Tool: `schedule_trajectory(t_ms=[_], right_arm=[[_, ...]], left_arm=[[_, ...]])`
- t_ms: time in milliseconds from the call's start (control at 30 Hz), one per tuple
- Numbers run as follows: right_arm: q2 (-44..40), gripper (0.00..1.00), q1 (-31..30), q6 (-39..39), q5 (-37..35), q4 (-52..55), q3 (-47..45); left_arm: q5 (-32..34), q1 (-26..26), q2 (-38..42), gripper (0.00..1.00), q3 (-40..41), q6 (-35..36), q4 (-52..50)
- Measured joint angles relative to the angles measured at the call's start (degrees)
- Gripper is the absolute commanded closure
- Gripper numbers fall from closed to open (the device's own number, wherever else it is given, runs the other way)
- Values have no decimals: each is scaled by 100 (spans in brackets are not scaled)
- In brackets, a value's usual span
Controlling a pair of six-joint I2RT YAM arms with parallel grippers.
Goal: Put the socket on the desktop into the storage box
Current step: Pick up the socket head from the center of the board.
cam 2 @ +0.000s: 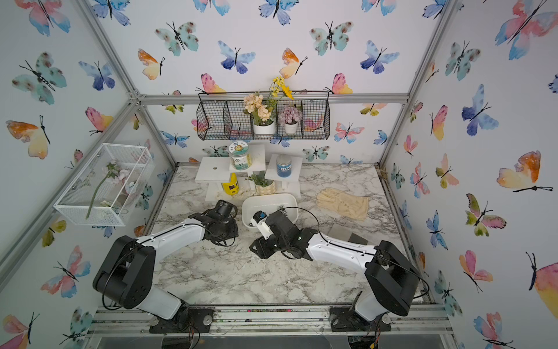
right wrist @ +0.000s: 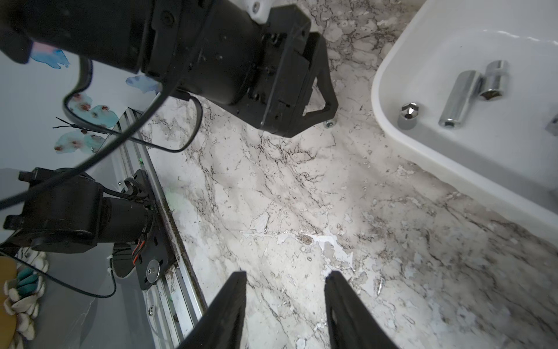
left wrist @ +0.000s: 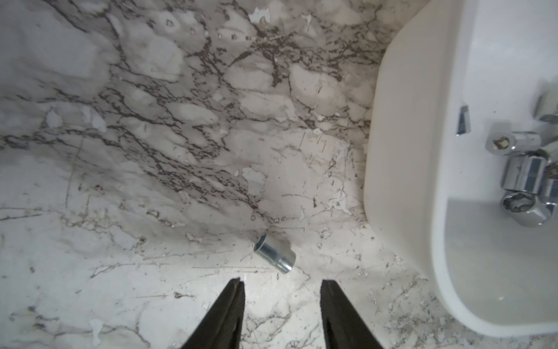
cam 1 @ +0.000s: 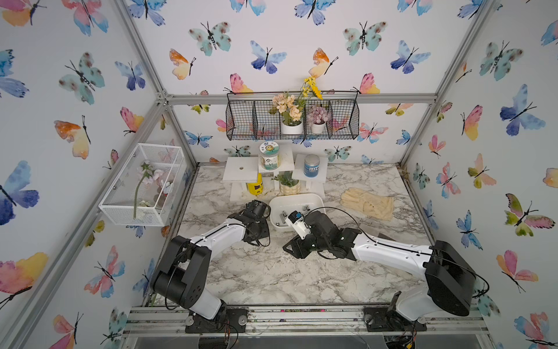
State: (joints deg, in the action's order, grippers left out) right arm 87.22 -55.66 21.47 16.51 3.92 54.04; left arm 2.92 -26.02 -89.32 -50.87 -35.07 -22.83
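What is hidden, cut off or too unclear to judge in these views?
- Socket on the desktop: unseen in both top views, under the left arm; mostly behind it in the right wrist view.
- Other sockets in the storage box: cut by the frame edge in the left wrist view, partly covered by the right arm in both top views; no sure count.
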Motion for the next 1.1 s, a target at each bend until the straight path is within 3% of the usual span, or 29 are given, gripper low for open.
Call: schedule_trajectory(t_ms=[1100], right_arm=[[4, 52, -20, 144, -7, -20, -127]], left_arm=[[2, 9, -629, 59, -120, 597, 295]])
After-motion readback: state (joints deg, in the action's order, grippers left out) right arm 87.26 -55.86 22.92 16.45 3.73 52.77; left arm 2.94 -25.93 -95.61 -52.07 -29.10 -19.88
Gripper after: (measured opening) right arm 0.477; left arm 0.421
